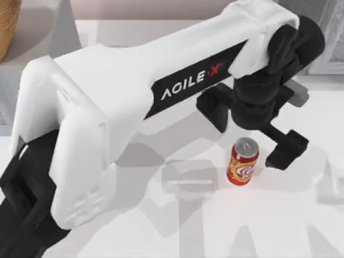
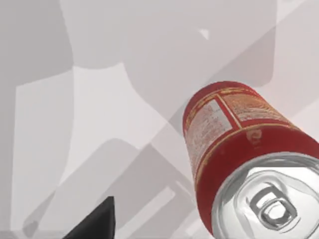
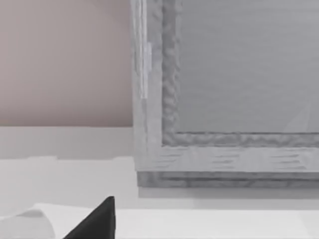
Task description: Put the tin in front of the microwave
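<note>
Tin (image 1: 243, 162) stands upright on the white table (image 1: 301, 215), centre-right, silver top up. Left tool (image 1: 252, 138) hangs just above and behind it, fingers spread wide, holding nothing. Right tool: grip state can't tell; its wrist cam faces the microwave (image 3: 224, 89).

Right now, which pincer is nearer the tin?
Left. The left pincer hangs open just above and behind the upright tin, not touching it. The right arm's wrist cam faces the microwave from further back.

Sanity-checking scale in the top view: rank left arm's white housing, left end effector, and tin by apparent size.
1. Left arm's white housing, though nearness to the camera inflates it.
2. Left end effector, fingers spread above the tin.
3. Tin, upright.
</note>
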{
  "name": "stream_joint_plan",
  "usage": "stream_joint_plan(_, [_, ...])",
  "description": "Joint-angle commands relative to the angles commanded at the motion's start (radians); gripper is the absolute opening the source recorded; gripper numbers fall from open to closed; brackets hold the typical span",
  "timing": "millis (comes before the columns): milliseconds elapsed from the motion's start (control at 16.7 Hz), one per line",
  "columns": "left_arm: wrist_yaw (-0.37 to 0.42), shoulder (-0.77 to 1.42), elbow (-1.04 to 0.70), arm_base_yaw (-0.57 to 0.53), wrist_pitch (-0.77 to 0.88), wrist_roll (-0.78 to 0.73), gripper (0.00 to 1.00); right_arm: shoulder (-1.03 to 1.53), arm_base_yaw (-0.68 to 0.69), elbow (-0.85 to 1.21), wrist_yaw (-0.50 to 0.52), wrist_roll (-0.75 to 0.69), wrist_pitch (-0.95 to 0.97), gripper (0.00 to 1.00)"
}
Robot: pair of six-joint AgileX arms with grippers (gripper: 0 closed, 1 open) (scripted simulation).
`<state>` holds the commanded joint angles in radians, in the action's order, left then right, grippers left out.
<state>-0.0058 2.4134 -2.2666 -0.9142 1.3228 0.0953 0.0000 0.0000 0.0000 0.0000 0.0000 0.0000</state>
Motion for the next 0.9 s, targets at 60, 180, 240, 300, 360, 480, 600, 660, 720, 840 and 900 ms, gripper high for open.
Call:
stream_joint_plan(60, [0.000, 0.003, 0.029, 0.000, -0.033, 0.000, 1.00, 0.000, 0.000, 0.000, 0.000, 0.000, 0.000, 1.00])
stream_joint_plan(180, [0.000, 0.009, 0.089, 0.000, -0.100, 0.000, 1.00, 0.000, 0.000, 0.000, 0.000, 0.000, 0.000, 1.00])
stream_joint_plan(240, [0.000, 0.012, 0.113, -0.001, -0.128, 0.000, 1.00, 0.000, 0.000, 0.000, 0.000, 0.000, 0.000, 1.00])
stream_joint_plan(300, [0.000, 0.015, 0.130, -0.001, -0.145, 0.001, 1.00, 0.000, 0.000, 0.000, 0.000, 0.000, 0.000, 1.00])
stream_joint_plan(360, [0.000, 0.016, 0.136, -0.001, -0.152, 0.001, 1.00, 0.000, 0.000, 0.000, 0.000, 0.000, 0.000, 1.00])
stream_joint_plan(480, [0.000, 0.016, 0.136, -0.001, -0.152, 0.001, 1.00, 0.000, 0.000, 0.000, 0.000, 0.000, 0.000, 1.00])
stream_joint_plan(600, [0.000, 0.016, 0.136, -0.001, -0.152, 0.001, 0.92, 0.000, 0.000, 0.000, 0.000, 0.000, 0.000, 1.00])
stream_joint_plan(660, [0.000, 0.016, 0.136, -0.001, -0.152, 0.001, 0.85, 0.000, 0.000, 0.000, 0.000, 0.000, 0.000, 1.00])
stream_joint_plan(720, [0.000, 0.016, 0.136, -0.001, -0.152, 0.001, 0.77, 0.000, 0.000, 0.000, 0.000, 0.000, 0.000, 1.00])
stream_joint_plan(840, [0.000, 0.016, 0.136, -0.001, -0.152, 0.001, 0.62, 0.000, 0.000, 0.000, 0.000, 0.000, 0.000, 1.00])
stream_joint_plan(900, [0.000, 0.016, 0.136, -0.001, -0.152, 0.001, 0.55, 0.000, 0.000, 0.000, 0.000, 0.000, 0.000, 1.00])
